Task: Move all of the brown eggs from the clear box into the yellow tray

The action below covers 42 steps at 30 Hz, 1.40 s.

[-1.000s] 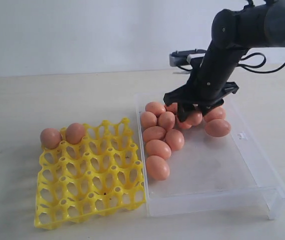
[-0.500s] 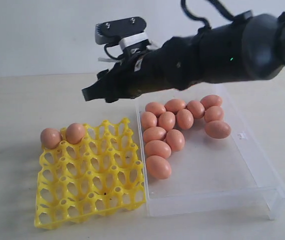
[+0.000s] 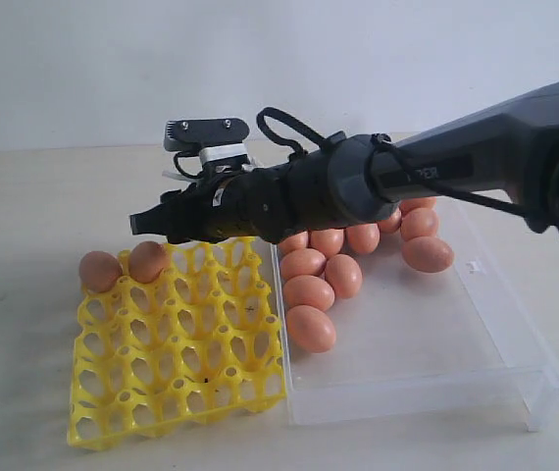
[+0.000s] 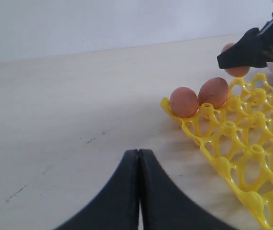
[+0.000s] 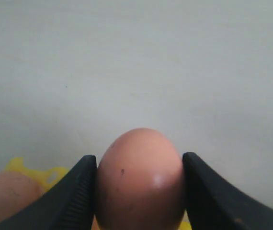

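**Right arm carries an egg across to the yellow tray**

The right arm [image 3: 358, 191] has swung away from the clear box. It now reaches leftward across the middle of the tabletop [image 3: 25, 196] to the tray's far edge.

The left gripper [image 4: 139, 158] shows only in its own wrist view. Its two dark jaws are pressed together with nothing between them, above bare tabletop near the tray's left side.

The yellow tray [image 3: 223, 294] sits at the front left of the tabletop. Two seated eggs [image 3: 123, 265] fill neighbouring cups at its far left corner, touching each other.

Just right of them is the right gripper [image 5: 139, 191]. Its jaws are spread wide and clamped on either side of the held egg [image 5: 139, 167], which stands upright between them over the tray's far edge.

The clear box [image 3: 436, 334] lies just beside the tray's right edge. The remaining brown eggs [image 3: 311, 292] are bunched along the box's left wall and far end, some hidden behind the arm. The box's front right is bare.
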{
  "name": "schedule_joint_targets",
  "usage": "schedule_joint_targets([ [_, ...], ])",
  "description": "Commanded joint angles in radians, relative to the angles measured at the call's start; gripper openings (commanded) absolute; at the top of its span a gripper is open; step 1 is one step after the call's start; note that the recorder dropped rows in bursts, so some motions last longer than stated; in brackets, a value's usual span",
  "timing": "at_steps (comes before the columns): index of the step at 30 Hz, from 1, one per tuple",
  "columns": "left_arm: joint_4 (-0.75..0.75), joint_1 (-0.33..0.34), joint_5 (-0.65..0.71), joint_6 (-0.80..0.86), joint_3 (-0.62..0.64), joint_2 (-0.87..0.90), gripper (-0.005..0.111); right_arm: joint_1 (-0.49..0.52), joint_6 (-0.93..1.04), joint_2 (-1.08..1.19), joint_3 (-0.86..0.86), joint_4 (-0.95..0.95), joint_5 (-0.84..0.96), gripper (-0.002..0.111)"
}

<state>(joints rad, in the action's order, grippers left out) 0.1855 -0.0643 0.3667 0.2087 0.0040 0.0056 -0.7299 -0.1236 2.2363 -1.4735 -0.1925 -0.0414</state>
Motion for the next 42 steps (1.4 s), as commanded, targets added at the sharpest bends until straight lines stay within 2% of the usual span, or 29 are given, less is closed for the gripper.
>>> schedule_joint_targets([
  [1, 0.001, -0.004, -0.01, -0.003, -0.004, -0.006, 0.0, -0.014, -0.004, 0.016, -0.023, -0.015, 0.016, 0.013],
  [8, 0.001, -0.004, -0.01, -0.003, -0.004, -0.006, 0.0, -0.014, -0.004, 0.016, -0.023, -0.015, 0.055, 0.017],
  [10, 0.001, -0.004, -0.01, -0.001, -0.004, -0.006, 0.0, -0.014, -0.004, 0.016, -0.023, -0.015, 0.065, 0.031],
  [12, 0.001, -0.004, -0.01, -0.001, -0.004, -0.006, 0.0, -0.014, -0.004, 0.011, -0.023, -0.015, 0.079, 0.052],
  [14, 0.001, -0.004, -0.01, -0.001, -0.004, -0.006, 0.0, -0.014, -0.004, 0.002, -0.023, -0.015, 0.089, 0.06],
  [22, 0.001, -0.004, -0.01, -0.003, -0.004, -0.006, 0.0, -0.014, 0.0, -0.101, -0.023, -0.009, 0.119, 0.06],
  [25, 0.001, -0.004, -0.01, -0.003, -0.004, -0.006, 0.0, -0.014, 0.024, -0.175, -0.023, -0.007, 0.22, 0.053],
  [27, 0.001, -0.004, -0.01, -0.002, -0.004, -0.006, 0.0, -0.014, 0.133, -0.235, -0.023, -0.003, 0.345, 0.035],
  [29, 0.001, -0.004, -0.01, -0.002, -0.004, -0.006, 0.0, -0.011, 0.217, -0.305, -0.023, 0.042, 0.511, 0.011],
  [30, 0.001, -0.004, -0.01, -0.002, -0.004, -0.006, 0.0, -0.002, 0.24, -0.34, -0.023, 0.058, 0.576, 0.002],
  [35, 0.001, -0.004, -0.01, -0.002, -0.004, -0.006, 0.0, 0.066, 0.262, -0.472, -0.019, 0.162, 0.871, 0.001],
  [42, 0.001, -0.004, -0.01, -0.002, -0.004, -0.006, 0.0, 0.206, 0.399, -0.497, -0.019, 0.179, 1.046, 0.001],
])
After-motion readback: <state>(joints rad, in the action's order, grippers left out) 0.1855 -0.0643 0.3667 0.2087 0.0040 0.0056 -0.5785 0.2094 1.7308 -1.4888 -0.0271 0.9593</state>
